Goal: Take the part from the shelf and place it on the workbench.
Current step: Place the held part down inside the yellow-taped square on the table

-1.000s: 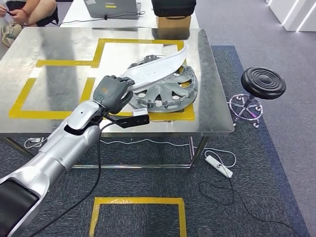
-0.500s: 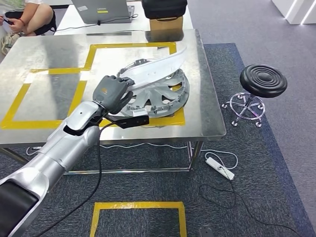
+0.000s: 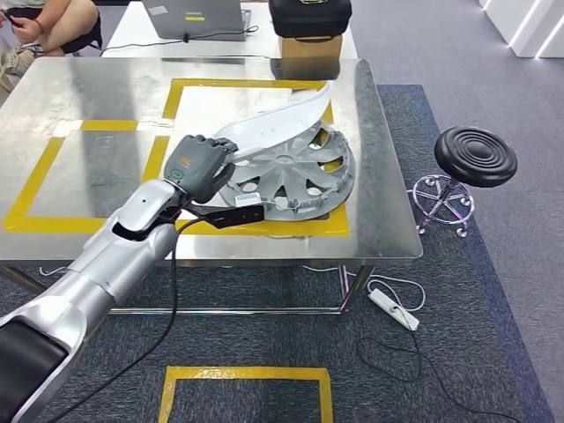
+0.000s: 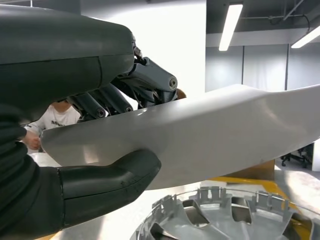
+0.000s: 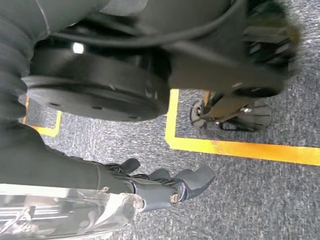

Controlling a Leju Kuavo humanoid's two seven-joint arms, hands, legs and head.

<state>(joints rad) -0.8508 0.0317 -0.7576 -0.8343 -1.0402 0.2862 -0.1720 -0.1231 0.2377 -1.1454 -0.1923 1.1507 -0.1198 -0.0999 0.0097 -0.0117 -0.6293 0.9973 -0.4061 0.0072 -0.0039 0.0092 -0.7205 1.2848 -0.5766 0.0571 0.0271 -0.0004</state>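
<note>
Steel bench point(image 3: 79, 167) carries a grey hubcap point(image 3: 293, 176) inside its yellow tape outline point(image 3: 174, 97). Long white part point(image 3: 279, 119) hangs tilted just above the hubcap, one end clamped by the left robot hand point(image 3: 196, 167), thumb under and fingers on top. Right robot hand point(image 5: 166, 187) hangs over carpet, fingers loosely extended, holding nothing.

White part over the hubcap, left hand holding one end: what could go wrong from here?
1. The left hand grips the white part at one end only, with its length hanging free; it may swing or twist out when lowered.
2. A hubcap lies right under it; set down here, the part would likely rest on the hubcap and slide off.
3. The hubcap sits near the workbench edge, so a nudge could push it toward the drop.
</note>
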